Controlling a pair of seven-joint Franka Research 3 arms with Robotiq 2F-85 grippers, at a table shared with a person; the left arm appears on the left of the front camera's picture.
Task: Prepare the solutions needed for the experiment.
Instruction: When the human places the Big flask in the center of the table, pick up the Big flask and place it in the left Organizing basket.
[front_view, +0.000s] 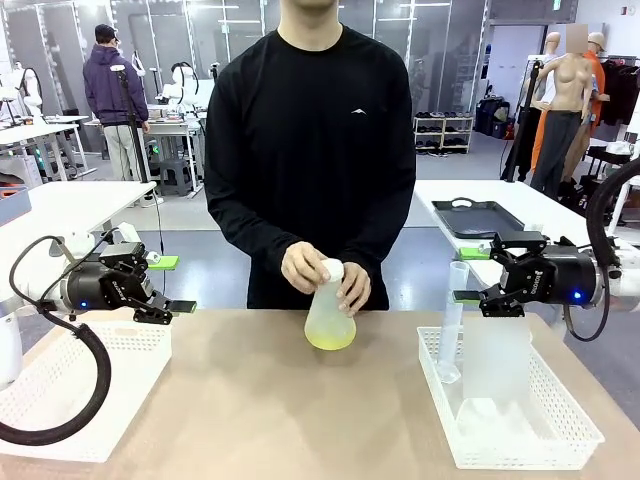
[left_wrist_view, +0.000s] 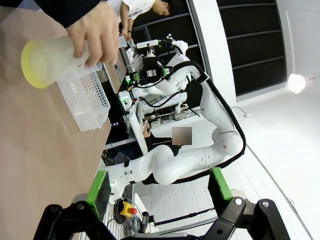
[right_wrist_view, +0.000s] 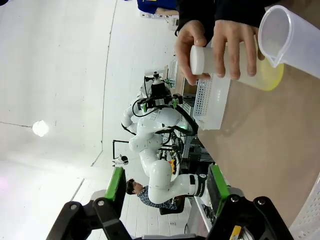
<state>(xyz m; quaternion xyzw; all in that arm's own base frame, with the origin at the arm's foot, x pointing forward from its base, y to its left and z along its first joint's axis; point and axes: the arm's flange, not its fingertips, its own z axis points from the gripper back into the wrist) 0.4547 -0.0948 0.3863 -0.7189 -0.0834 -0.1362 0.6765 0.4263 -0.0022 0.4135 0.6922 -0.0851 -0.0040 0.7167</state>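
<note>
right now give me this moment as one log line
person: both hands on capped flask | liquid: shallow yellow layer | left gripper: open, empty | right gripper: open, empty

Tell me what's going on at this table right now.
A person's hands hold a plastic flask standing on the table, gripping its white cap; a shallow layer of yellow-green liquid sits inside. Neither robot arm touches anything: the left gripper is open near a white basket, the right gripper open near a second basket holding a tall cylinder and a jug.
</note>
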